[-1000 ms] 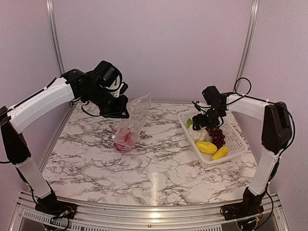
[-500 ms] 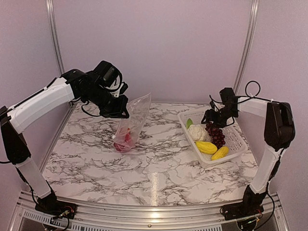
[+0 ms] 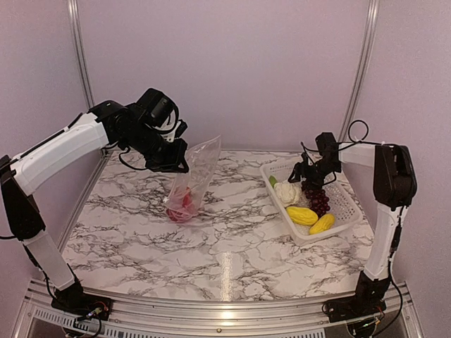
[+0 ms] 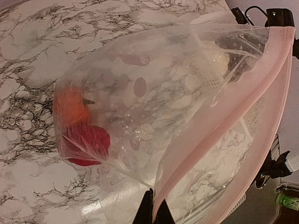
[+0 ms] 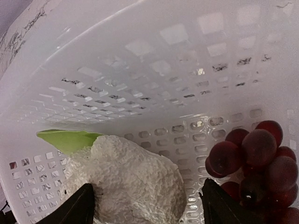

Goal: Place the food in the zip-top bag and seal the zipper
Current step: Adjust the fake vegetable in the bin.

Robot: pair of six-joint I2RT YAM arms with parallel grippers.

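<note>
On the marbled table (image 3: 232, 253), the left arm (image 3: 63, 151) stretches in from nine o'clock, the left gripper (image 3: 175, 163) pinched shut on the zipper (image 4: 224, 116) of the raised zip-top bag (image 3: 194, 176), while at three o'clock the downturned right gripper (image 3: 304, 174) straddles the cauliflower (image 3: 285, 191) in the white basket (image 3: 345, 201), jaws wide, gripping nothing.

Robot laboratory test cell: marble-print table (image 3: 232, 246), enclosed behind and beside by plain lilac panels (image 3: 225, 70) on aluminium posts (image 3: 80, 56).

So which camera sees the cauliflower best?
The right wrist view: the cauliflower is close up, bumpy white with a green leaf. The top view shows it small in the white basket. The left wrist view gives only a pale blur through the zip-top bag.
</note>
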